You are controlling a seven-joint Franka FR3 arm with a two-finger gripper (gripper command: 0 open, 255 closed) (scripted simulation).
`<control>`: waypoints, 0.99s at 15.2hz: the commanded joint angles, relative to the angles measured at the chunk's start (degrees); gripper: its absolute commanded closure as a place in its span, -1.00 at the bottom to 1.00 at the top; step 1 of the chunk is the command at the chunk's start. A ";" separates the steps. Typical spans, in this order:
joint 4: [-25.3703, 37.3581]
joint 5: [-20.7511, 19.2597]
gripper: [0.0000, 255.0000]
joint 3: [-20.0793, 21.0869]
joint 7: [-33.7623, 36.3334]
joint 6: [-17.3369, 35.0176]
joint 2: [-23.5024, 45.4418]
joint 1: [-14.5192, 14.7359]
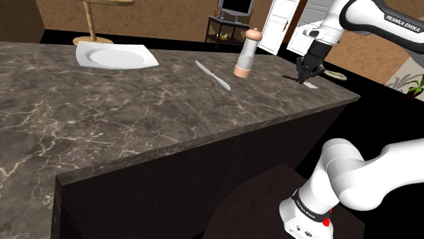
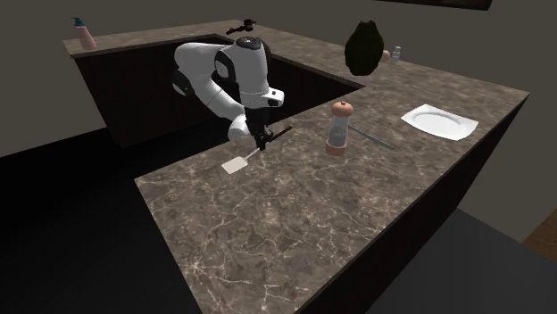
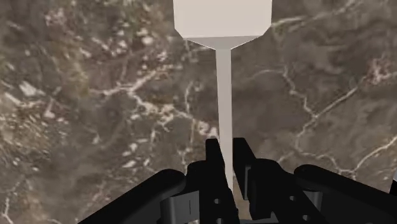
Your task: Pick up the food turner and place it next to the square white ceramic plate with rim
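Observation:
The food turner has a pale square blade (image 3: pixel 222 18), a thin pale shaft and a dark handle (image 2: pixel 282 132). It lies low on the dark marble counter near the corner by the arm, its blade (image 2: pixel 234 165) pointing away from the plate (image 1: pixel 311 86). My black gripper (image 3: pixel 226 164) stands straight over it, with the fingers closed against the thin shaft (image 1: pixel 307 73) (image 2: pixel 261 143). I cannot tell whether the turner is off the surface. The square white plate (image 1: pixel 115 56) (image 2: pixel 439 121) sits far along the counter, well away from the gripper.
A pepper mill (image 1: pixel 245 54) (image 2: pixel 337 129) stands between the gripper and the plate, and a pale slim utensil (image 1: pixel 213 75) (image 2: pixel 370 136) lies beside it. The counter edge (image 1: pixel 204 136) drops off near the stand. On the far counter are a soap bottle (image 2: pixel 85 34) and a dark rounded object (image 2: pixel 364 49).

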 commanded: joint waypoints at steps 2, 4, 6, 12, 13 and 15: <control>3.07 0.65 1.00 0.28 -0.41 -1.94 1.17 0.56; 5.03 1.06 1.00 0.50 -0.63 -3.23 1.89 0.88; 7.05 1.47 1.00 0.68 -0.87 -4.52 2.66 1.22; 13.46 2.65 1.00 0.94 -1.73 -8.46 5.27 2.31; 14.58 2.84 1.00 0.93 -1.89 -9.12 5.75 2.51; 14.57 3.63 1.00 1.96 -0.61 -9.14 6.16 2.74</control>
